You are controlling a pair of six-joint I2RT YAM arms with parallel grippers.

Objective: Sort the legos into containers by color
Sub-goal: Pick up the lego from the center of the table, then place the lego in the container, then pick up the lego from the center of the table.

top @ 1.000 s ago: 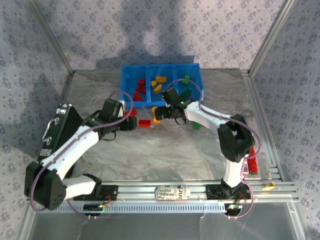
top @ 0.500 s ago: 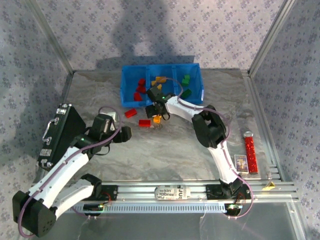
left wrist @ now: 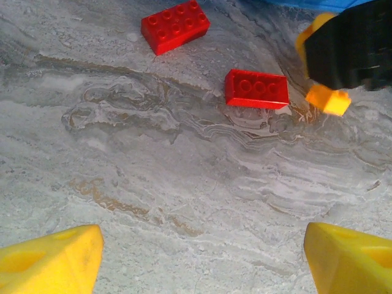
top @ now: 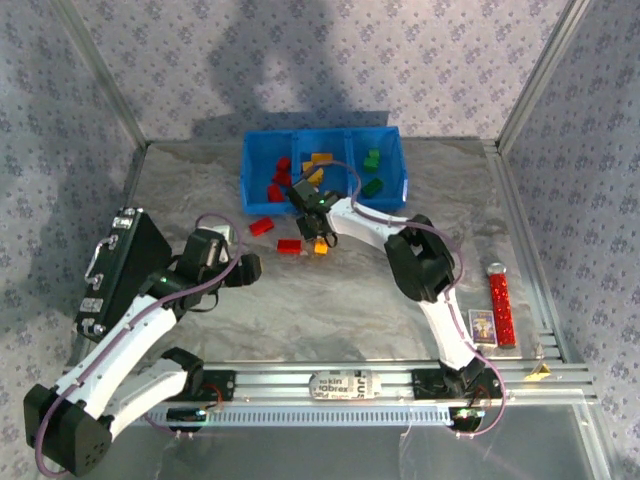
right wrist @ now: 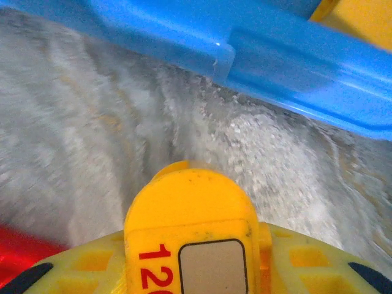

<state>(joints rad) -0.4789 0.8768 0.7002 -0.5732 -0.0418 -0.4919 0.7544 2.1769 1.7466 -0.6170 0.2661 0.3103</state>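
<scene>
The blue bin point(top: 253, 160) stands at the back, with red bricks point(top: 279, 180) in its left compartment, yellow ones point(top: 318, 160) in the middle and green ones point(top: 371, 160) in the right. Two red bricks point(top: 262, 226) point(top: 290, 246) and an orange brick point(top: 321, 247) lie on the table in front of it. My right gripper point(top: 308, 212) hangs partly open just before the bin's front wall point(right wrist: 288, 58), above the orange brick point(left wrist: 329, 100); a yellow thing shows between its fingers point(right wrist: 191, 177). My left gripper point(top: 250, 266) is open over bare table point(left wrist: 202, 257), short of the red bricks point(left wrist: 176, 26) point(left wrist: 256, 89).
A black case point(top: 120, 265) lies at the left edge beside my left arm. A long red strip point(top: 500, 305) and a small card point(top: 482, 325) lie at the right. Metal frame rails point(top: 350, 385) run along the near edge.
My left arm has drawn back toward the near left, leaving a second red brick in sight. My right gripper has swung left to the bin's front, and the orange brick now lies beside it.
</scene>
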